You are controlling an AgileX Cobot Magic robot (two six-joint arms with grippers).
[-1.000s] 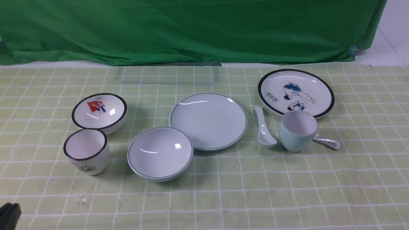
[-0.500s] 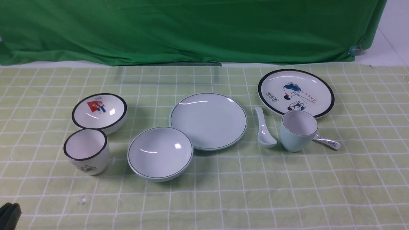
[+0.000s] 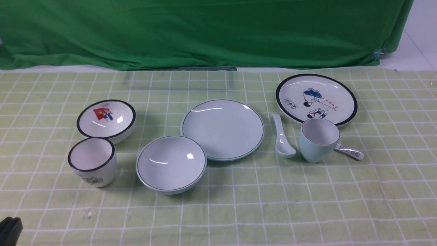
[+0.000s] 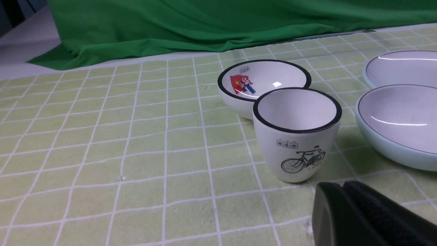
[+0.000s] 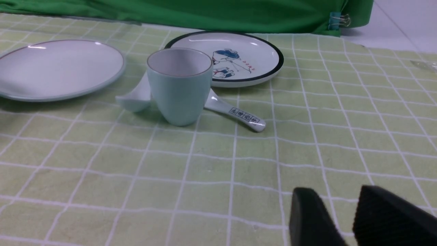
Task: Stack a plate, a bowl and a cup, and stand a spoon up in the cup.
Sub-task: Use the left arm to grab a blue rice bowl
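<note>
- left claw (image 4: 336, 186): the two dark pads look pressed together, holding nothing, well above the cloth (image 3: 307, 191) at the near left corner. in the front view only a sliver of it shows.
- right claw (image 5: 336, 194): fingers a little apart with cloth showing between them, holding nothing. it is out of the front view.
- plate (image 3: 222, 130) lies flat mid-table. bowl (image 3: 171, 164) sits upright at its near-left edge. rims just beside each other; cannot tell if they touch.
- spoon (image 3: 282, 138) lies flat between the plate and the cup (image 3: 317, 140), scoop end nearer the robot. the cup stands upright just in front of the picture plate (image 3: 315, 99).
- nothing stacked yet; judged to be at the very start.
- risk: wrong set. black-rimmed cup (image 3: 92, 162) and black-rimmed bowl (image 3: 106, 119) are the pieces nearest the left claw, and the printed spoon (image 3: 350, 152) pokes out from behind the cup on the right.
- risk: glazed rims look slick, so a pinch on the bowl's rim could slip or tilt it.
- risk: the bowl is so near the plate that a finger going outside its rim may shove the plate.
- risk: the spoon lies flat and close to the cup. a finger reaching down could knock the cup, or the spoon could skid away.
- risk: the cup may sit crooked on the bowl's curved floor, then tip when the spoon leans on its rim.
</note>
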